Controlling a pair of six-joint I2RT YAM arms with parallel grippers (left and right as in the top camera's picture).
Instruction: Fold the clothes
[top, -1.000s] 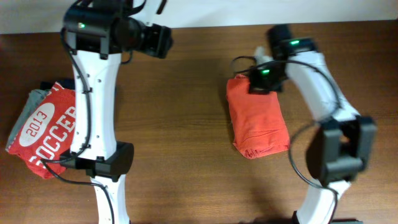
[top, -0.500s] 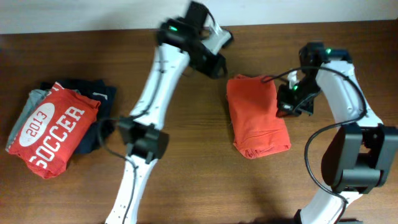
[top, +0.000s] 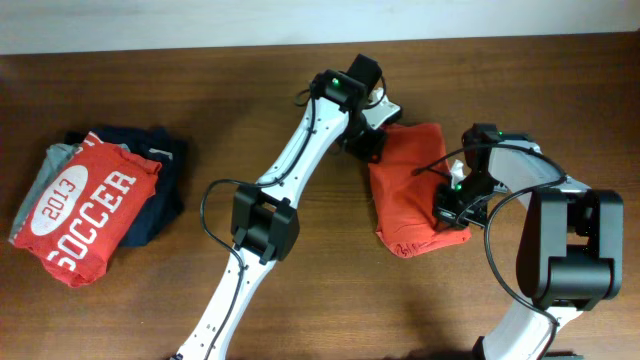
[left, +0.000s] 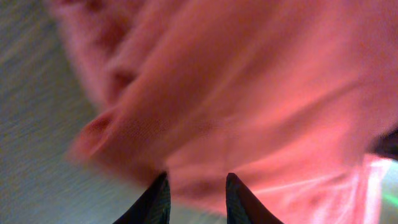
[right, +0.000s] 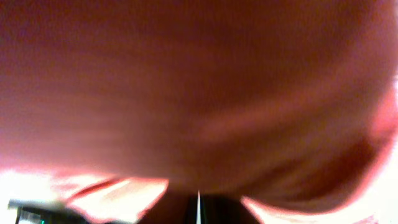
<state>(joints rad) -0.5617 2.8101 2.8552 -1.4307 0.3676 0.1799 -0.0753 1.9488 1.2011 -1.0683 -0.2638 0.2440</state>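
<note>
At centre right of the overhead frame: left gripper (top: 374, 146) narrowly parted at the upper-left corner of the T-shirt (top: 410, 192), hold unclear; right gripper (top: 449, 209) closed tight against its right edge. Seems nearly done: folded compact, perhaps only stacking with the pile (top: 85, 205) at far left to go.

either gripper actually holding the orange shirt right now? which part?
Can't tell. Left gripper is at the orange T-shirt, far-left corner, jaws part open; right gripper is shut at its right edge.
</note>
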